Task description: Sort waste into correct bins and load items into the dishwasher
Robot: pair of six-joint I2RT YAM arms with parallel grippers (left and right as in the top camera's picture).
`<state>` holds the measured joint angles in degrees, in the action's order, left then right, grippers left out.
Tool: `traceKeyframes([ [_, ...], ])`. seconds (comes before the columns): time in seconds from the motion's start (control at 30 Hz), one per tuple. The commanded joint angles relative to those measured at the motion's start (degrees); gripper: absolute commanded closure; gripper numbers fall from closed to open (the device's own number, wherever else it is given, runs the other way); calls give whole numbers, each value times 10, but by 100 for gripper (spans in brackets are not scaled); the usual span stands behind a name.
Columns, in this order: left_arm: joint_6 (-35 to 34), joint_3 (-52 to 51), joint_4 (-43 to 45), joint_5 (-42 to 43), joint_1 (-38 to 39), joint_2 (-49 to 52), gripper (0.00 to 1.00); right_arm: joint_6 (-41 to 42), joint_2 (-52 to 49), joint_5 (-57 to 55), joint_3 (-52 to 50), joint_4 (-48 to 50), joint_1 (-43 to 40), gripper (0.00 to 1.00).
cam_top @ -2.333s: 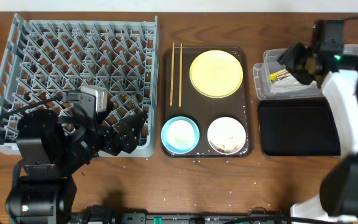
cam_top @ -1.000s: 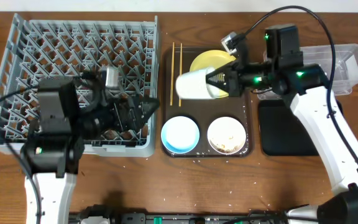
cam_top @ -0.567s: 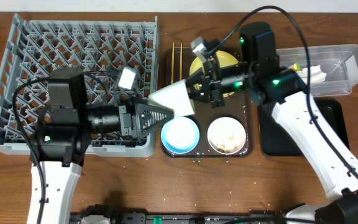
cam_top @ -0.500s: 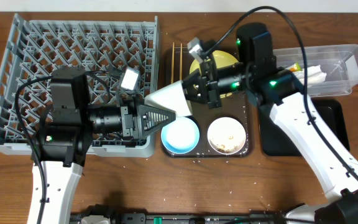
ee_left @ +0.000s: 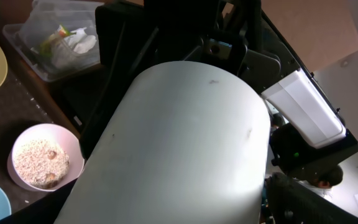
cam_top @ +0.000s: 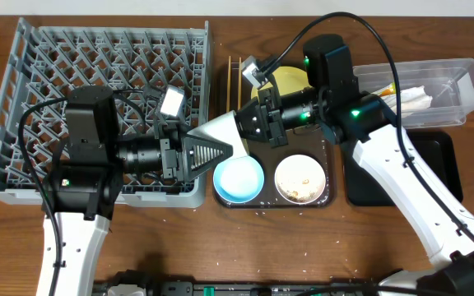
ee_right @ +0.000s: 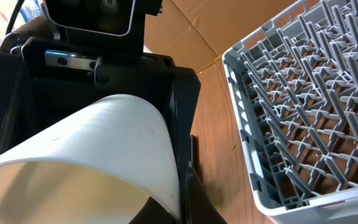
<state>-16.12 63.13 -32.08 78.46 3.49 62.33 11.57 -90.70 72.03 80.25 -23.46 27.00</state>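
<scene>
Right gripper [cam_top: 257, 123] is clamped on one end of the small white cup [cam_top: 223, 129], holding it on its side in mid-air over the gap between the dish rack [cam_top: 109, 33] and the brown serving tray [cam_top: 329, 164]. Left gripper [cam_top: 212, 152] meets it from the rack side, right at the cup's other end. I can't tell whether its jaws have closed on the cup or only bracket it, because the cup fills the left wrist view.

Looks like a handover in progress. Napkin [cam_top: 414, 97] and wrapper [cam_top: 392, 86] are already in the clear tub [cam_top: 459, 66].

Risks from here:
- If the right lets go before the left has a firm grip, the cup drops onto the blue bowl [cam_top: 238, 178] or the rack edge.
- The cup wall is smooth and looks tapered, so an off-centre pinch could squirt it out.
- The grippers are almost nose to nose, so further advance by either one risks finger contact.
- Both wrist cameras are partly blocked by the cup, leaving only the overhead view to confirm the grip.
</scene>
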Motion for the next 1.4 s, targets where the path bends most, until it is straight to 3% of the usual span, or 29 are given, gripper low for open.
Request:
traceKeyframes([
  [0.0, 6, 5, 13, 19, 1, -3, 14, 4, 0, -10, 4, -12, -22, 99],
  [0.23, 5, 5, 14, -14, 1, -3, 27, 4, 0, -10, 4, -17, -22, 98],
  [0.3, 5, 5, 13, -32, 1, -3, 27, 3, 0, -11, 4, -16, -22, 82],
  [0.37, 5, 5, 8, -78, 1, -3, 27, -21, 0, -14, 4, -18, -26, 42],
  [0.43, 5, 5, -24, -142, -14, -4, 27, -41, 7, -73, 4, -39, -43, 28],
  [0.53, 14, 5, -129, -259, -89, -10, 27, -57, 38, -205, 4, -99, -91, 25],
  [0.63, 14, 7, -201, -348, -153, -19, 27, -69, 64, -254, 4, -142, -110, 22],
  [0.7, -2, 15, -263, -458, -210, -26, 30, -80, 77, -300, 4, -175, -105, 21],
  [0.8, -32, 24, -309, -606, -274, -25, 30, -80, 79, -367, 3, -212, -88, 20],
  [0.87, -37, 24, -313, -661, -303, -21, 30, -80, 78, -392, 3, -223, -75, 19],
  [1.03, -42, 24, -279, -712, -321, 16, 30, -80, 75, -432, 3, -225, -43, 16],
  [1.37, -36, 24, -257, -669, -321, 54, 30, -80, 75, -437, 3, -235, -23, 16],
])
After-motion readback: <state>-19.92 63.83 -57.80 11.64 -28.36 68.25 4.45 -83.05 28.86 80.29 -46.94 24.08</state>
